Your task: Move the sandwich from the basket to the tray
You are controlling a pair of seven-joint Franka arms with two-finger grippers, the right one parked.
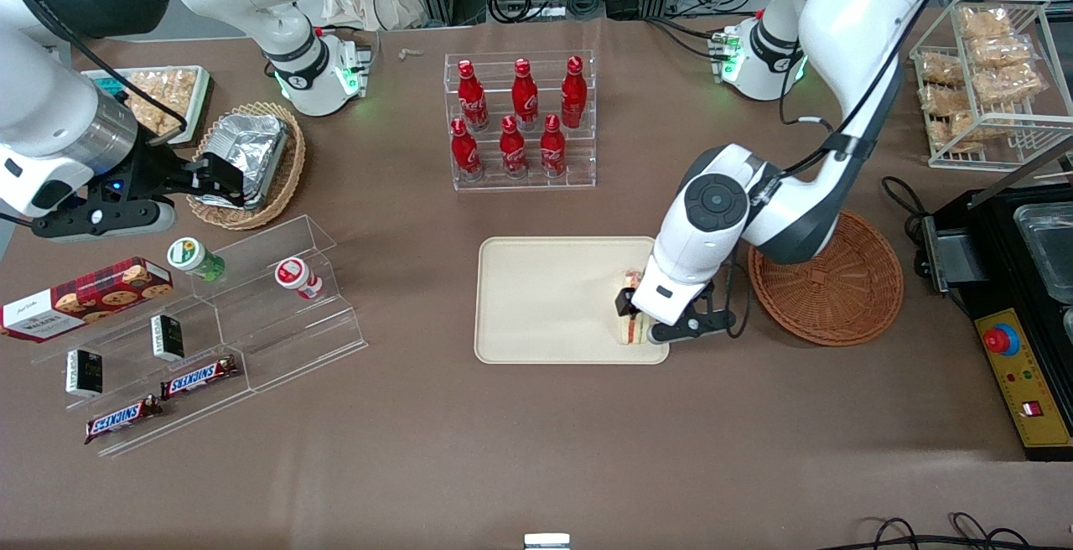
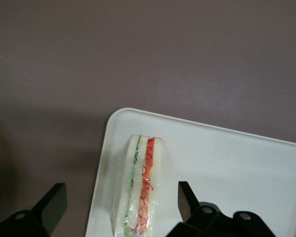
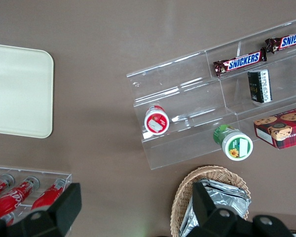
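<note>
Front view: the working left arm reaches from its base down over the table, its elbow bent above the reddish-brown basket (image 1: 826, 290) and its wrist angled down over the end of the tray (image 1: 545, 303) nearest that basket. The gripper (image 1: 630, 308) hangs directly over the sandwich (image 1: 630, 328), which stands on edge on the tray near the rim, close to the tray corner nearest the camera. The basket lies just beside the tray, toward the working arm's end of the table, with nothing visible in its exposed part. Left wrist view: the sandwich (image 2: 138, 190) rests on the tray (image 2: 227, 168) close to a rounded corner, its green and orange-red layers facing the camera. The two dark fingers (image 2: 187, 197) stand spread to either side of the sandwich, clear of it.
</note>
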